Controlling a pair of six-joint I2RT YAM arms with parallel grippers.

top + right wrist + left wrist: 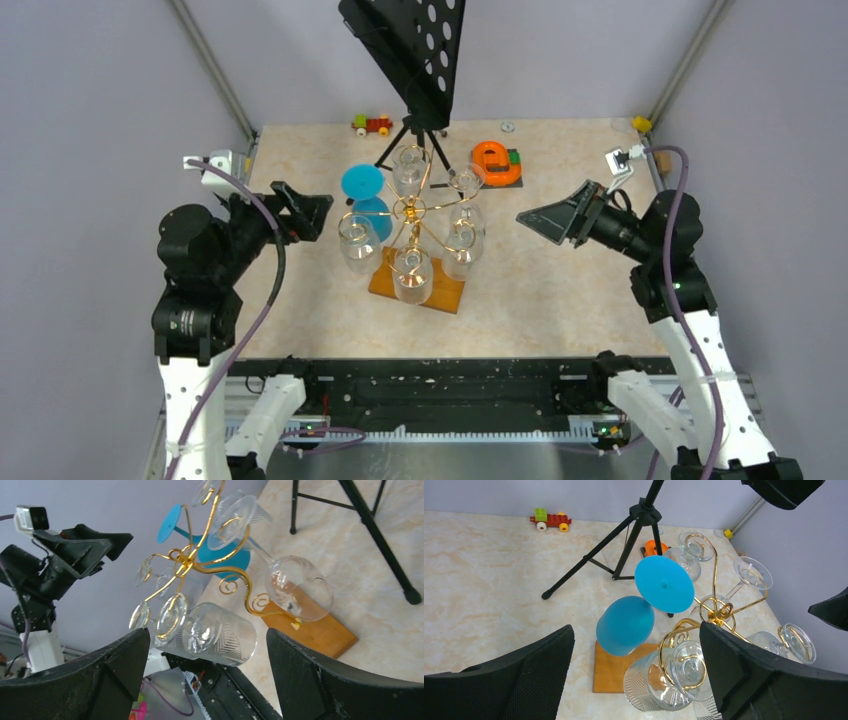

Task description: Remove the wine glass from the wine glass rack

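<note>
Left fingers and right fingers both spread, empty, flanking wine glass rack; blue wine glass hangs bowl-down

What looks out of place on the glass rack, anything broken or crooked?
Nothing looks broken or spilled. The blue glass on the left of the wine glass rack stands out: opaque, while the other glasses are clear.
</note>
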